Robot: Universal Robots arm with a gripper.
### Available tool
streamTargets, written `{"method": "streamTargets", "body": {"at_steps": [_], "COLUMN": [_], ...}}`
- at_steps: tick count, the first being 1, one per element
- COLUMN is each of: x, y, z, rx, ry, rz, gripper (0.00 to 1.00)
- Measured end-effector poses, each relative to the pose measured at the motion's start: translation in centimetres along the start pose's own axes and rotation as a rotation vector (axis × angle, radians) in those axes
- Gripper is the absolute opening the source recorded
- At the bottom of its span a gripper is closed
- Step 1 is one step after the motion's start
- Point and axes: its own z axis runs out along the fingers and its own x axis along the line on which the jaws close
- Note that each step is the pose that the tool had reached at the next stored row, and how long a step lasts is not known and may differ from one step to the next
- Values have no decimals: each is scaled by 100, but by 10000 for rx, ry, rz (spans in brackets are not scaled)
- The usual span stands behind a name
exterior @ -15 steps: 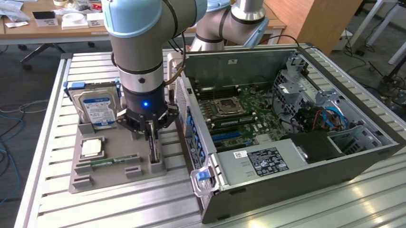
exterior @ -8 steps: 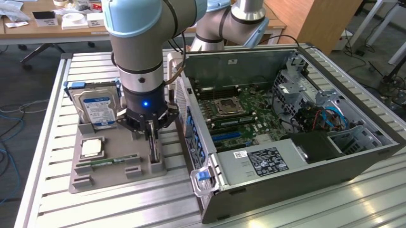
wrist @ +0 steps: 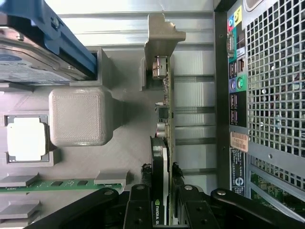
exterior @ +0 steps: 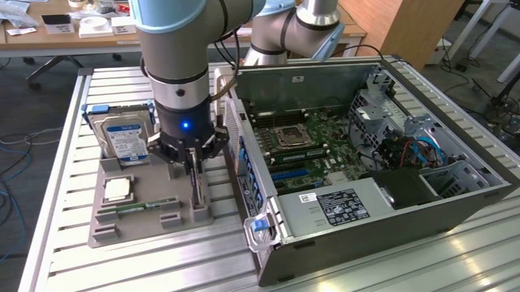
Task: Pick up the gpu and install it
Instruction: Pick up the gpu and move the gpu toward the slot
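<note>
The gpu (exterior: 196,191) stands on edge in a slot of the grey holder tray (exterior: 154,182), just beside the open computer case (exterior: 488,176). In the wrist view the gpu (wrist: 165,119) shows edge-on: green board, black cooler on one face, silver bracket at its far end. My gripper (exterior: 192,164) hangs straight over it. The black fingers (wrist: 146,176) press on both faces of the card, so the gripper (wrist: 162,179) is shut on it. The card's lower edge still sits in the holder.
On the same tray are a hard drive (exterior: 122,137) with a blue-white label, a CPU (exterior: 118,190) and a RAM stick (exterior: 134,208). The case's perforated rear panel (wrist: 271,71) runs close alongside the card. Its motherboard (exterior: 309,146) lies exposed inside.
</note>
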Motion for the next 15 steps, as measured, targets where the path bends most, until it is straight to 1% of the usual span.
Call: {"method": "streamTargets", "body": {"at_steps": [8, 15], "x": [-7, -15], "y": [8, 17], "z": [-190, -377], "rx": [-2, -2], "ry": [0, 0], "rz": [-1, 0], "gripper": [27, 27]}}
